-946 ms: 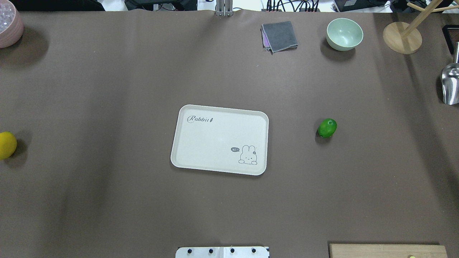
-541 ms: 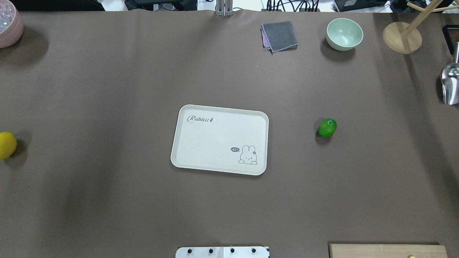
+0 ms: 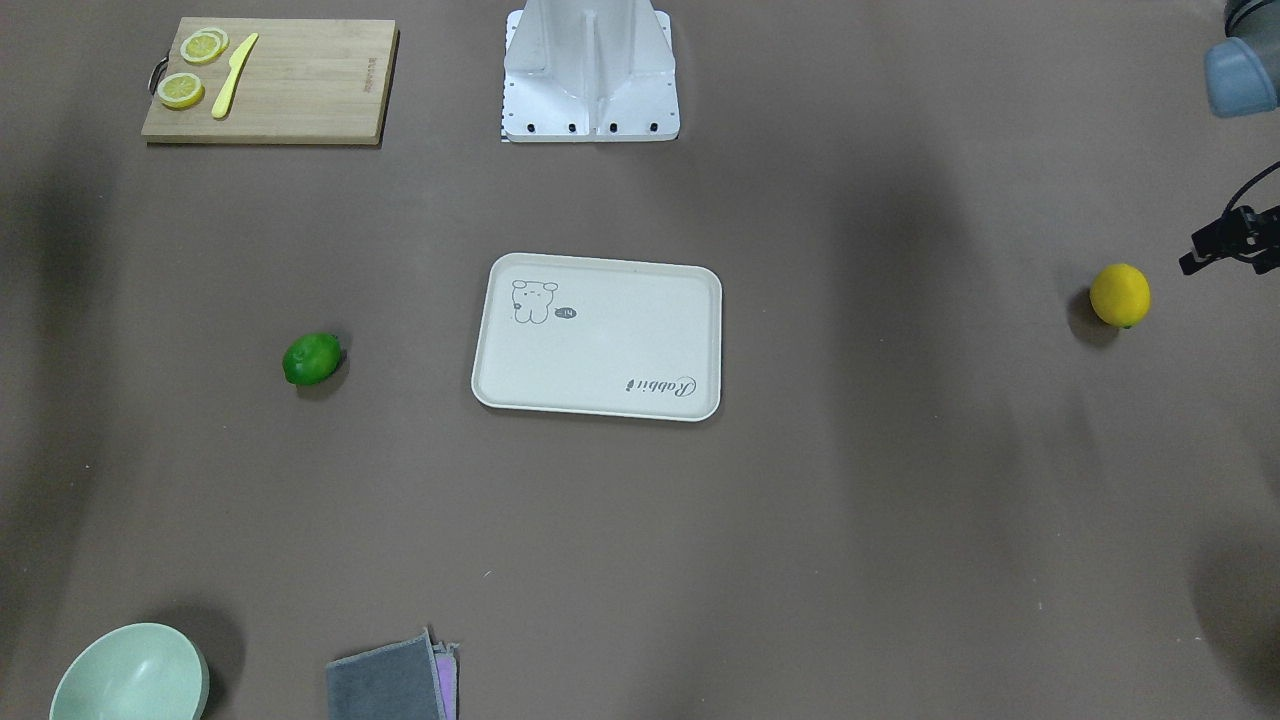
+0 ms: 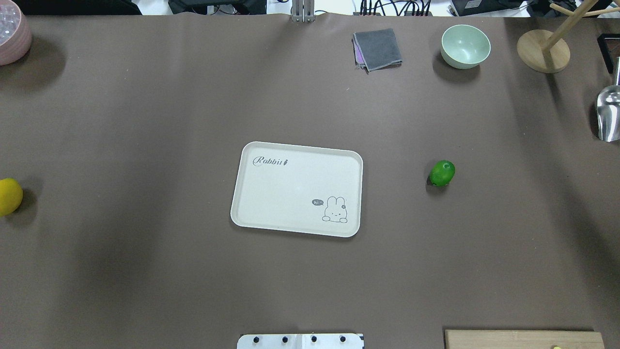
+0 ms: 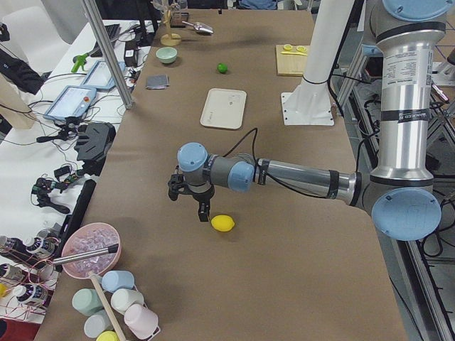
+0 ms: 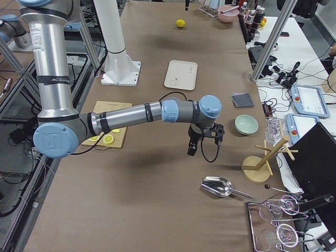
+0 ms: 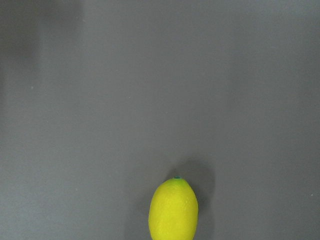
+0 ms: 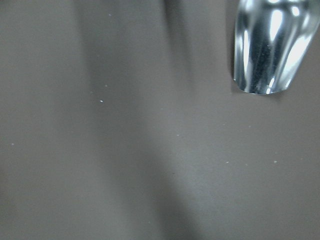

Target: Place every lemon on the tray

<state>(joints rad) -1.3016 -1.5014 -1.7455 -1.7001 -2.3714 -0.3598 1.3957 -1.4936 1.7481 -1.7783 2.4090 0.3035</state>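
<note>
The yellow lemon (image 3: 1119,294) lies at the table's far left end, also seen in the overhead view (image 4: 8,196) and the left wrist view (image 7: 173,210). The green lemon (image 4: 441,173) lies right of the tray (image 4: 290,184), also seen in the front view (image 3: 312,359). The cream tray is in the table's middle with nothing on it. My left gripper (image 5: 204,209) hangs just beside the yellow lemon (image 5: 222,223), apart from it; I cannot tell if it is open. My right gripper (image 6: 191,149) hovers near the table's right end; I cannot tell its state.
A cutting board (image 3: 265,80) with lemon slices and a yellow knife lies near the robot base (image 3: 590,75). A mint bowl (image 4: 465,46), a grey cloth (image 4: 378,48), a wooden stand (image 4: 542,51) and a metal scoop (image 4: 608,114) are at the far right. A pink bowl (image 4: 12,36) is at the far left.
</note>
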